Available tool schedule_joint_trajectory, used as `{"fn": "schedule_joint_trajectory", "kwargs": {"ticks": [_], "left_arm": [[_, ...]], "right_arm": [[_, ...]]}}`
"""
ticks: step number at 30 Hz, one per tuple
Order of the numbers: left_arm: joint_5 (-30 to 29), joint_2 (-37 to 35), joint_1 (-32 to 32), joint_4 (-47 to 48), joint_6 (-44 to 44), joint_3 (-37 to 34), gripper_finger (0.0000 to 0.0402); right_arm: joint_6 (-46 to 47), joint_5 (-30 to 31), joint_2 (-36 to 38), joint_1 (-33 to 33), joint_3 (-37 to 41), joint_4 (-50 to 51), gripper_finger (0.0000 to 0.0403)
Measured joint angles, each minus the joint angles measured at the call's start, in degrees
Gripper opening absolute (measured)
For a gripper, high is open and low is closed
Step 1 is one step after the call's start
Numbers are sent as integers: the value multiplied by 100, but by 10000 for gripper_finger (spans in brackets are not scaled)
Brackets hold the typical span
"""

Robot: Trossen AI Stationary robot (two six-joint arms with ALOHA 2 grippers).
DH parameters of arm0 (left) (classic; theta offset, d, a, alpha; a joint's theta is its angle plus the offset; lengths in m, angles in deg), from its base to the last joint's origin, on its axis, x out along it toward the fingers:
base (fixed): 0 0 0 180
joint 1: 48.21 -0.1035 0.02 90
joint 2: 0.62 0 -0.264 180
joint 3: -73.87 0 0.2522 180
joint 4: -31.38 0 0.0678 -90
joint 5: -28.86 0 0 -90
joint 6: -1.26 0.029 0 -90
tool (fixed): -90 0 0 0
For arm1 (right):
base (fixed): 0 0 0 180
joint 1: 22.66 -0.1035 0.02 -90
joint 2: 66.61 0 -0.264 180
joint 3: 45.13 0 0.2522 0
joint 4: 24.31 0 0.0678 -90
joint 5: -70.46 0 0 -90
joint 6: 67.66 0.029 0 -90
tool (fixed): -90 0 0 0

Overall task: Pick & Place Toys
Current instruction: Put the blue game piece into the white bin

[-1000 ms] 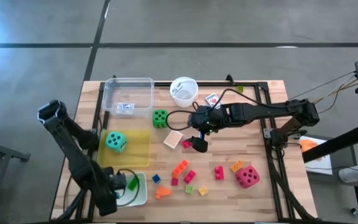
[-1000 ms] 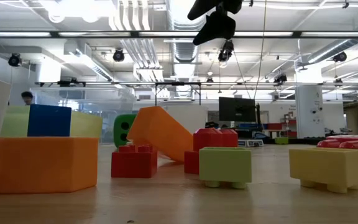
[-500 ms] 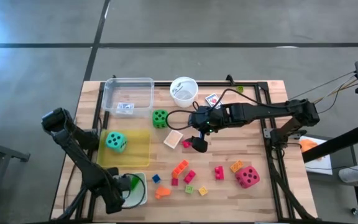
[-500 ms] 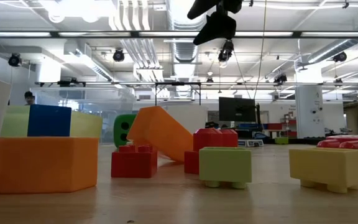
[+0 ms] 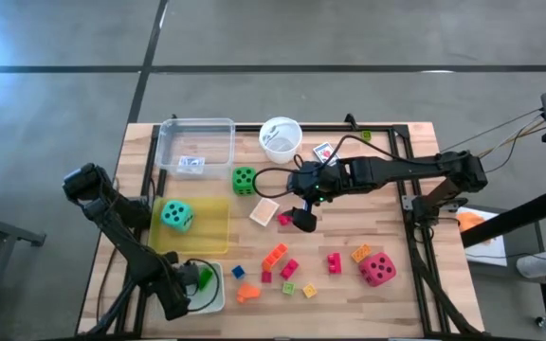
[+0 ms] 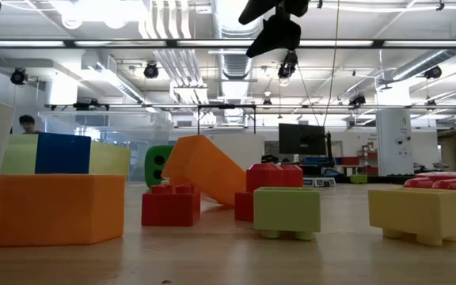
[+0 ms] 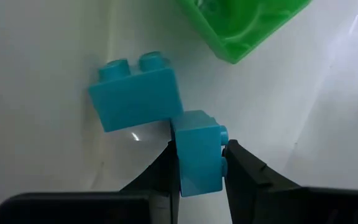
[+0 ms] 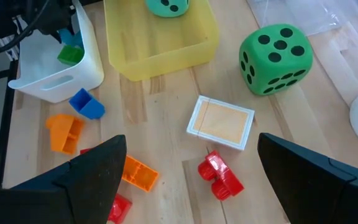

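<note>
- Left gripper (image 7: 199,163) down inside the white tray (image 5: 215,301) at the near left corner of the table — jaws nearly closed, pinching a small teal block (image 7: 197,152) by its studded top and its underside. Block's long axis runs along the fingers; studs face sideways toward one finger.
- Second teal block (image 7: 135,90), two studs, lies on the tray floor touching the held one at a corner; long axis roughly crosswise to the held block, studs pointing away from the gripper.
- Green block (image 7: 244,25) further on in the same tray, hollow underside showing.
- Near edge of table: orange block (image 5: 245,294), blue block (image 5: 238,272), yellow block (image 5: 309,290), light-green block (image 5: 289,288), red blocks (image 5: 289,269), loose and apart.
- Red foam die (image 5: 377,269) near right, flat on the table.
- Yellow tray (image 5: 218,232) mid-left holds the teal die (image 5: 176,216).
- Right gripper (image 8: 191,168) hangs above table centre — jaws wide apart, holding nothing. Under it a card pack (image 8: 220,122) lies flat, long axis slanted to the table edge, a red block (image 8: 219,175) just beside it.
- Green die (image 5: 244,179) beside the clear tray (image 5: 171,152); white cup (image 5: 281,138) at the far edge.
</note>
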Motion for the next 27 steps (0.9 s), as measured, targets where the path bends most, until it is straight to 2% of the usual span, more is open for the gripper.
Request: {"fn": "schedule_joint_trajectory", "kwargs": {"ticks": [10, 12, 21, 24, 27], "left_arm": [[2, -4, 0, -85, -216, -37, 75], [18, -7, 0, -79, -231, -29, 85], [655, -24, -8, -53, -231, 37, 275], [894, -74, -15, -51, -369, 39, 317], [942, -199, -15, -53, -427, 37, 339]], "right_arm": [[0, 1, 0, 0, 0, 1, 359], [0, 1, 0, 0, 0, 1, 359], [-72, -7, 0, 0, 0, 101, 359], [-353, -9, 2, 1, 1, 293, 359], [-672, -12, 2, 2, 59, 327, 359]]}}
